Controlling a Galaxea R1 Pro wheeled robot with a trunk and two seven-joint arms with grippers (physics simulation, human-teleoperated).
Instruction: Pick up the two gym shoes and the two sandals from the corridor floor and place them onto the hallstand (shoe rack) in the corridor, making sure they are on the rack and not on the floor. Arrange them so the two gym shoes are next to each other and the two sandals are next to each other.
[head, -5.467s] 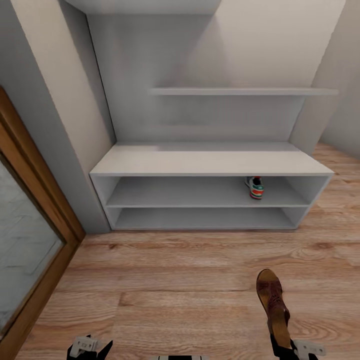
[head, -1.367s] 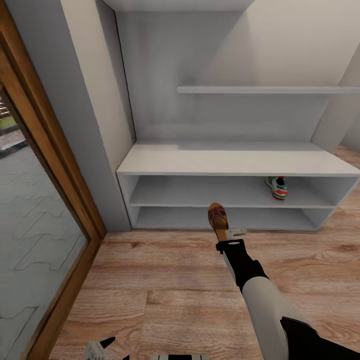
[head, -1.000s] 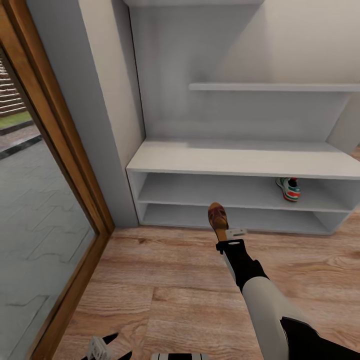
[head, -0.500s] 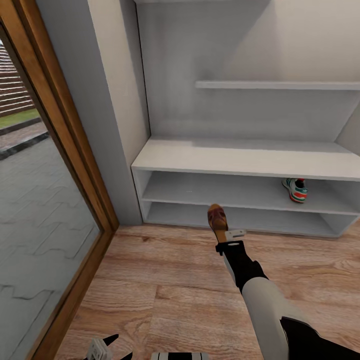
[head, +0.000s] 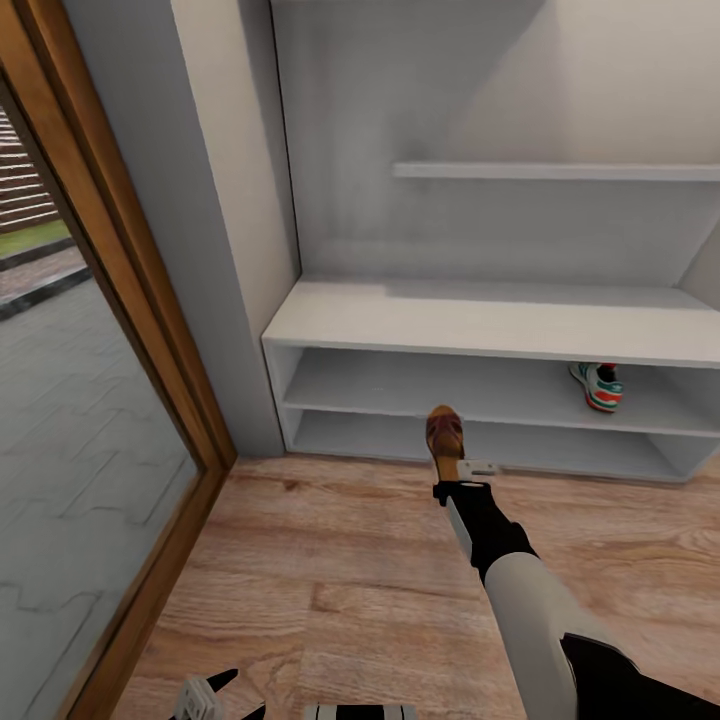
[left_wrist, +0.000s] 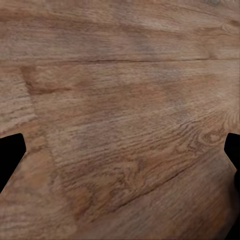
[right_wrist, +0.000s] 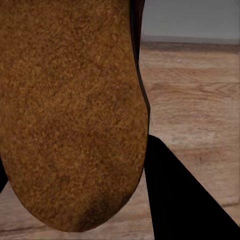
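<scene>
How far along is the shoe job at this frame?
Done: one gym shoe sits on the rack's upper open shelf. In hand: the right hand grips a sandal, held out toward the rack above the floor. Left: shelving this sandal; the other sandal and gym shoe aren't in view.

Brown sandal held aloft; gym shoe on hallstand shelf.

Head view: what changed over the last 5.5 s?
The right arm stretched forward, carrying the sandal from low near the body up to the hallstand, at the front of its lower shelves. The right gripper kept hold of it throughout. The camera swung, so the rack's shift is only apparent. The gym shoe stayed on its shelf; the left gripper stayed low.
</scene>
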